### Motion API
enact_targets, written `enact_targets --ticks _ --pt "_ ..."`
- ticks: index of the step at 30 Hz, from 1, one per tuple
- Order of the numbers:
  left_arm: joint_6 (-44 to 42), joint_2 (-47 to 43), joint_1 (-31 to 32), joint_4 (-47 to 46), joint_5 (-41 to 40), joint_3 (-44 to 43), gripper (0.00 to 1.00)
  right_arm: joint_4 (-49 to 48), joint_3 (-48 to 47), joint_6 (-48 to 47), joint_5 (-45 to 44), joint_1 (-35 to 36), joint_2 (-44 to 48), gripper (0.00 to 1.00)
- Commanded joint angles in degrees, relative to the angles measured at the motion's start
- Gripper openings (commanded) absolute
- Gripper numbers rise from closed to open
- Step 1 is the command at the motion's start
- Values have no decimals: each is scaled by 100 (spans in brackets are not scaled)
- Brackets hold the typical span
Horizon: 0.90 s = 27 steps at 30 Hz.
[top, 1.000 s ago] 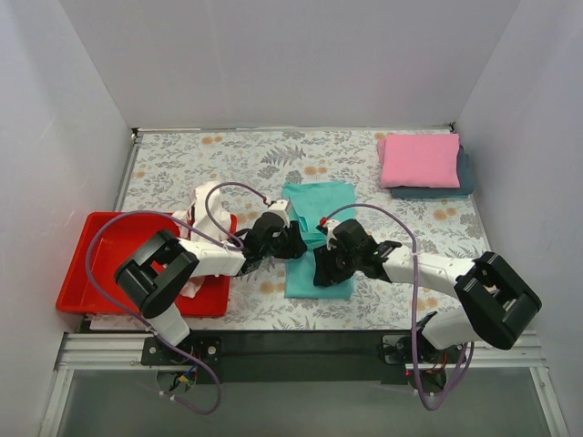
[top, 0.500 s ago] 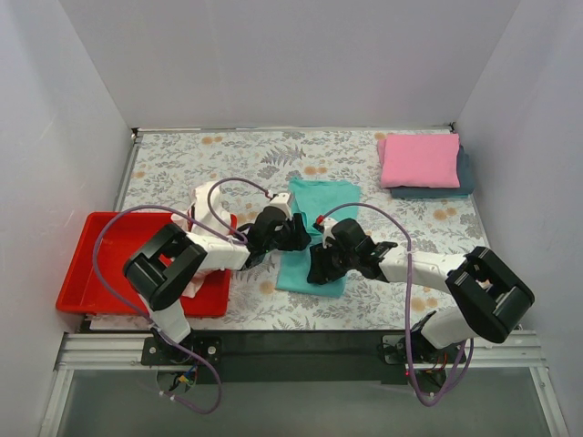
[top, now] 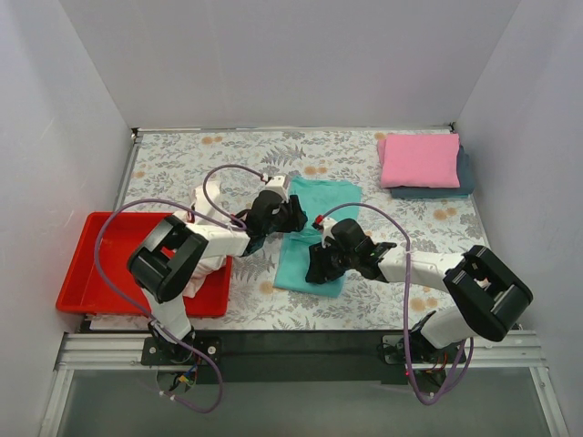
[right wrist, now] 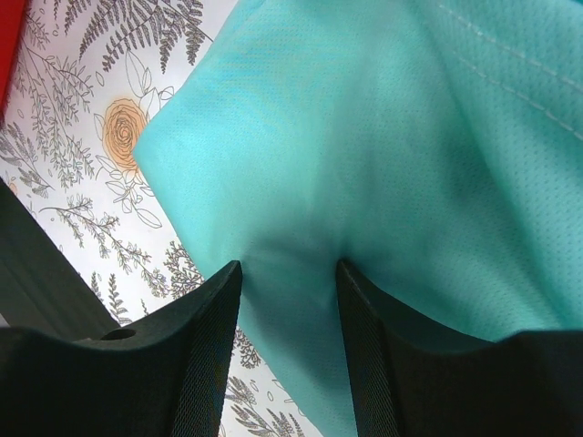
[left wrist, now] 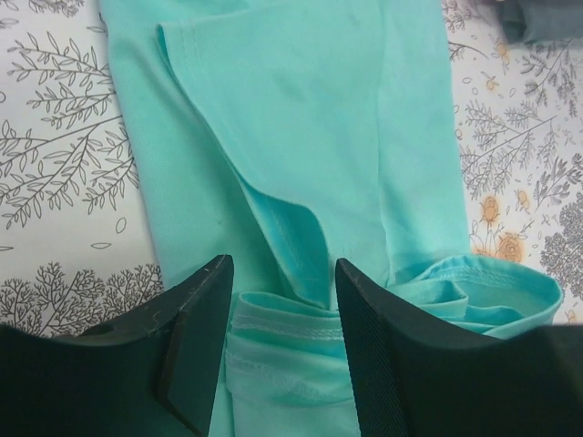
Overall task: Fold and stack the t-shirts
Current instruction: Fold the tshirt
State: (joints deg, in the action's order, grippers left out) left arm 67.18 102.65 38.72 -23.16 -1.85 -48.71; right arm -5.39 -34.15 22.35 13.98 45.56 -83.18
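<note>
The teal t-shirt lies part-folded in the middle of the floral table, slanting from far right to near left. My left gripper is at its left edge, part open above a bunched hem of teal cloth. My right gripper is at the shirt's near end, part open, its fingertips on the same cloth. A folded pink t-shirt rests on a dark blue-grey t-shirt at the far right. A crumpled white t-shirt hangs over the tray's far right corner.
A red plastic tray sits at the near left, against the left arm. White walls close in the table on the left, back and right. Purple cables loop above both arms.
The left gripper has moved away from me along the teal shirt's left edge. The right gripper has shifted left, and the shirt's near end has swung left with it.
</note>
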Motion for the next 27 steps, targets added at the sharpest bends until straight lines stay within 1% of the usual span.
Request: enact_targets --ticks 1,5,6,10,14,18,27 --pt "-170 -324 4 -5 -141 -236 46 873 348 -82 -299 76 -182 42" --pt "-284 -991 4 39 43 97 47 1057 234 -125 -431 67 -41 43" --pt "-319 -1114 13 39 148 385 47 1075 216 -134 -457 76 -6 43" --pt "-372 -1825 74 284 176 1098 48 1180 137 -161 -510 67 29 43" --pt "-442 -2249 136 321 115 1715 48 1198 137 -178 -484 67 21 43" --pt "-609 -2232 153 330 -53 1839 49 1198 163 -170 -449 67 21 43" --pt "-916 -1459 180 13 -141 1514 50 1180 277 -90 -466 67 100 43"
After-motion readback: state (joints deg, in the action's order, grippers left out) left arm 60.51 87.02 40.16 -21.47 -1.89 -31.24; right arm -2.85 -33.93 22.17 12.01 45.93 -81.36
